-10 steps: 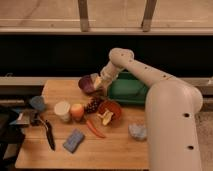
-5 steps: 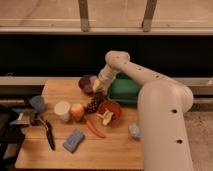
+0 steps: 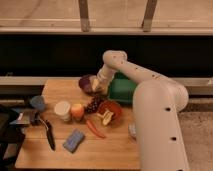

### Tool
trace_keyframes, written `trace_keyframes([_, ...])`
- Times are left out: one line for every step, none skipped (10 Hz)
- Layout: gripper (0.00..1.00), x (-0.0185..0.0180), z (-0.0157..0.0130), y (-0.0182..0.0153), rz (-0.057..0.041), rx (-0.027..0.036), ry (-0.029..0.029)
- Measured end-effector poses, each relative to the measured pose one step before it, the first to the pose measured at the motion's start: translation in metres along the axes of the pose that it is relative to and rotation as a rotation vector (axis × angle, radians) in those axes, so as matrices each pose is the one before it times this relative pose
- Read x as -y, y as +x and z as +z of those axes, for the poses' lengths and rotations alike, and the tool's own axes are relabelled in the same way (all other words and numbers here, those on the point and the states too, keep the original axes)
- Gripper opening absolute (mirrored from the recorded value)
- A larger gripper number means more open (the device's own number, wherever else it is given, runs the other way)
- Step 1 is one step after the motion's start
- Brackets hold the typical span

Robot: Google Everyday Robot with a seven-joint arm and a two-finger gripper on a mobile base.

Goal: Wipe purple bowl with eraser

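Starting at the left edge of the wooden table (image 3: 102, 154), a blue cup (image 3: 37, 102) sat very near the rim. A black tool (image 3: 48, 134) lay just in front of it, pointing toward the front edge. Next came a white cup (image 3: 62, 110) and an apple (image 3: 77, 111), side by side. A blue sponge (image 3: 74, 141) lay alone nearer the front, with bare wood all around it. The back left corner was bare wood too. The purple bowl (image 3: 86, 82) stood near the back edge, about the middle of the table. The gripper (image 3: 97, 84) was down at the bowl's right rim, and its jaws were closed on the pale eraser (image 3: 95, 87), which touched the bowl. Dark grapes (image 3: 93, 104) lay just in front of the bowl. A red chili (image 3: 95, 129) lay further forward. The orange-red bowl (image 3: 111, 111) stood right of the grapes, close to a green box (image 3: 122, 90) behind it. The big white arm (image 3: 157, 115) covered the table's right side.
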Motion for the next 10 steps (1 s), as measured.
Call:
trace_keyframes([0.00,0.00183,-0.00339,-0.00369,-0.00135,0.00380,0.00669])
trace_keyframes([0.00,-0.00006,-0.00035,-0.00458,-0.00721,-0.00077,0.00570])
trace_keyframes([0.00,-0.00093,-0.00100,-0.00750,-0.01334,0.00468,0.00450])
trace_keyframes([0.00,-0.00175,0.00220,-0.00760,-0.01873,-0.00465,0.00144])
trace_keyframes([0.00,-0.00305,0.00252,-0.01148,-0.02004,0.00131,-0.00046])
trace_keyframes([0.00,-0.00511,0.00201,-0.01223,-0.02271,0.00266,-0.00202])
trace_keyframes([0.00,-0.00853,0.00223,-0.01368,-0.03039,0.00304,-0.00413])
trace_keyframes([0.00,-0.00628,0.00232,-0.00842,-0.02696,-0.00223,-0.00635])
trace_keyframes([0.00,-0.00691,0.00206,-0.00446,-0.03160,-0.00631,-0.01012])
trace_keyframes([0.00,-0.01282,0.00338,-0.00115,-0.02958,-0.00423,-0.01862])
